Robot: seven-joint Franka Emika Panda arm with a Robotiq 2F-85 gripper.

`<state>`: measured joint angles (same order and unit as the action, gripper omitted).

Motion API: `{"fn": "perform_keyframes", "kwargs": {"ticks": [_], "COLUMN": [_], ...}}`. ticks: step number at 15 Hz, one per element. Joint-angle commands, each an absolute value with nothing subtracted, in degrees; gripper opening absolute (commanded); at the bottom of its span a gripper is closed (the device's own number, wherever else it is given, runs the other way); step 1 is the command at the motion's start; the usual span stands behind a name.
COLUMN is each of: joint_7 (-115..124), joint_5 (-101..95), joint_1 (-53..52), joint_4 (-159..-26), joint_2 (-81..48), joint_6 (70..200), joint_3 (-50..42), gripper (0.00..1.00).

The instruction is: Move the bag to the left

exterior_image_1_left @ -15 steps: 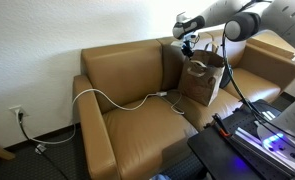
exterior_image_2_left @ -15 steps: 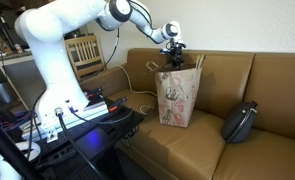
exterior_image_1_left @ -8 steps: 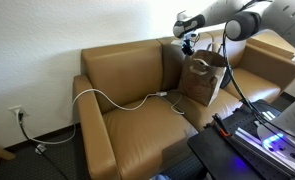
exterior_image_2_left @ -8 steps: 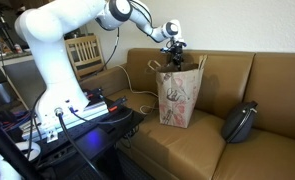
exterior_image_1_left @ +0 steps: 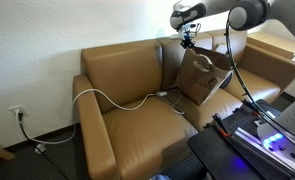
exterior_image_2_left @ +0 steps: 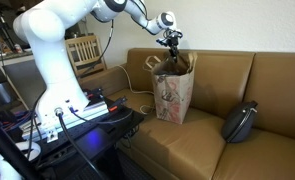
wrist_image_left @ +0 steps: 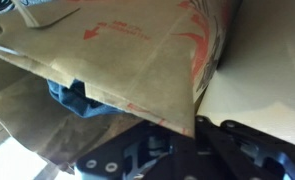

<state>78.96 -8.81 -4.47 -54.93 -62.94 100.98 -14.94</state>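
**Holding the bag by its top over the sofa**

In an exterior view, a white cable (exterior_image_1_left: 117,104) trails across the left cushion of the tan sofa (exterior_image_1_left: 122,62). To its right the bag (exterior_image_1_left: 201,78) leans tilted near the sofa's middle. Its top is pinched in the narrow pincer (exterior_image_1_left: 190,41). Whether its base touches the seat cannot be told. In an exterior view a black pouch (exterior_image_2_left: 239,122) lies well apart on the right cushion. Brown paper with red print fills the wrist view.
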Motion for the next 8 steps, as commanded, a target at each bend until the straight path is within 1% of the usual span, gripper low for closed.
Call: {"fn": "perform_keyframes", "kwargs": {"ticks": [1,5,8], "joint_7": [78.11,79.26,78.45], "joint_5": [-13.45,-20.48,-24.32], "joint_1": [-10.06,-15.15,-18.22], "joint_4": [-67.80,-76.91,-81.44], "joint_2": [-51.95,-44.15,-38.47], "joint_6": [101.29,102.32,99.65], "joint_3": [-16.43,-15.17,-13.35], "gripper": [0.00,0.00,0.00]}}
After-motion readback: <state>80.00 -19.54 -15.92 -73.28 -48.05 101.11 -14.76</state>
